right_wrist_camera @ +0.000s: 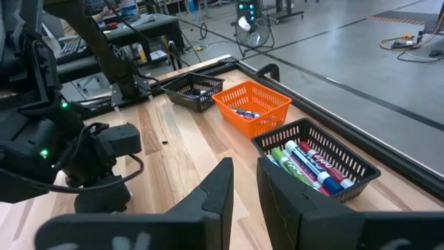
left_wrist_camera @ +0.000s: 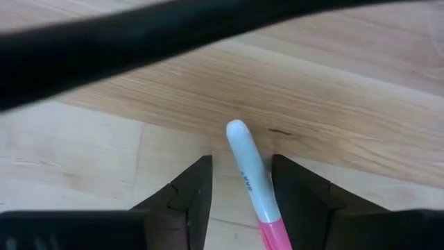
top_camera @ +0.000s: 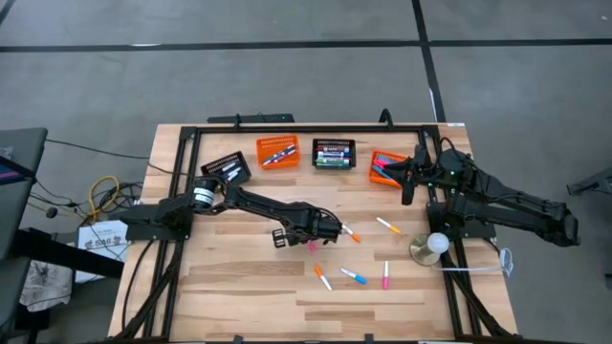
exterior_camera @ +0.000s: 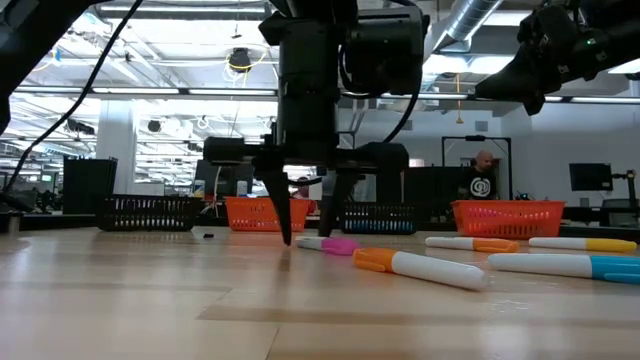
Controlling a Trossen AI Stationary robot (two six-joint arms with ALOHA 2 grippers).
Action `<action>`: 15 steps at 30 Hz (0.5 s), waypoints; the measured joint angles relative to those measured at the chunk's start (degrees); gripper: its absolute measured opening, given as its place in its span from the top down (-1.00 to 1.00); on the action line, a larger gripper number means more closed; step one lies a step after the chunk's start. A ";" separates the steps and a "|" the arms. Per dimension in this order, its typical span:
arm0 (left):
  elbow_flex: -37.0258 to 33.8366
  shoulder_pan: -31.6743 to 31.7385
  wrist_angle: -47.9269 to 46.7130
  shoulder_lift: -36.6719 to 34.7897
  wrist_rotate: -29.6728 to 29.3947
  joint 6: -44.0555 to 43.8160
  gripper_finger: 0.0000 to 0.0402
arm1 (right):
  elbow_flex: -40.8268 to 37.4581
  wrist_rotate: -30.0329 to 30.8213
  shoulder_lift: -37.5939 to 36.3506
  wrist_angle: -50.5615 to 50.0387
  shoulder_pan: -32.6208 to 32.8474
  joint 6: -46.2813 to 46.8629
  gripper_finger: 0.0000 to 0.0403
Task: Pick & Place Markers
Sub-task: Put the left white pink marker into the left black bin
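Observation:
A white marker with a pink cap (left_wrist_camera: 248,172) lies flat on the wooden table (top_camera: 239,296), near its middle. My left gripper (left_wrist_camera: 241,163) points straight down over it, open. One finger stands on each side of the marker's white barrel, low over the table (exterior_camera: 310,235). Several other markers lie loose to the right: an orange-capped one (top_camera: 352,233), another (top_camera: 387,225), a blue-capped one (top_camera: 354,277) and a pink-capped one (top_camera: 385,275). My right gripper (right_wrist_camera: 245,187) waits raised at the far right (top_camera: 406,186), slightly open and holding nothing.
Along the far edge stand a black mesh basket (top_camera: 226,169), an orange basket (top_camera: 277,151), a black basket holding markers (top_camera: 334,153) and an orange basket (top_camera: 387,167). A round metal base with a white ball (top_camera: 430,247) sits at the right. A person (exterior_camera: 482,175) shows in the room behind.

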 joint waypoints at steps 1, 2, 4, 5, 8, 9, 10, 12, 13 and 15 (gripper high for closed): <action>-0.02 0.07 -0.18 0.00 0.06 0.08 0.28 | 0.00 0.02 -0.02 0.00 -0.02 0.00 0.72; -0.03 0.21 -0.34 0.03 0.29 0.13 0.28 | 0.00 0.02 -0.02 0.00 -0.02 0.00 0.72; -0.07 0.28 -0.51 0.03 0.61 0.16 0.28 | 0.00 0.02 0.00 -0.02 -0.01 0.00 0.72; -0.15 0.26 -0.63 -0.29 0.52 0.13 0.28 | 0.00 0.00 -0.01 0.00 -0.02 0.00 0.72; -0.41 0.16 -1.25 -1.33 -0.47 -0.94 0.28 | 0.00 0.01 0.00 -0.02 -0.02 0.00 0.72; -0.67 0.16 -2.87 -1.80 -1.27 -1.72 0.28 | 0.00 0.00 0.00 -0.02 0.00 0.00 0.72; -0.99 0.15 -4.02 -2.40 -2.28 -2.22 0.28 | 0.00 0.02 0.00 -0.02 -0.02 0.00 0.72; -0.82 0.22 -2.85 -3.84 -4.40 -3.19 0.28 | 0.00 0.00 0.00 -0.02 -0.01 0.00 0.72; -0.63 0.33 -2.81 -4.94 -5.52 -3.32 0.28 | 0.00 0.01 -0.01 -0.02 -0.02 0.00 0.72; -0.52 0.42 -3.34 -6.68 -7.89 -3.42 0.28 | 0.00 0.02 -0.02 0.00 -0.02 0.00 0.72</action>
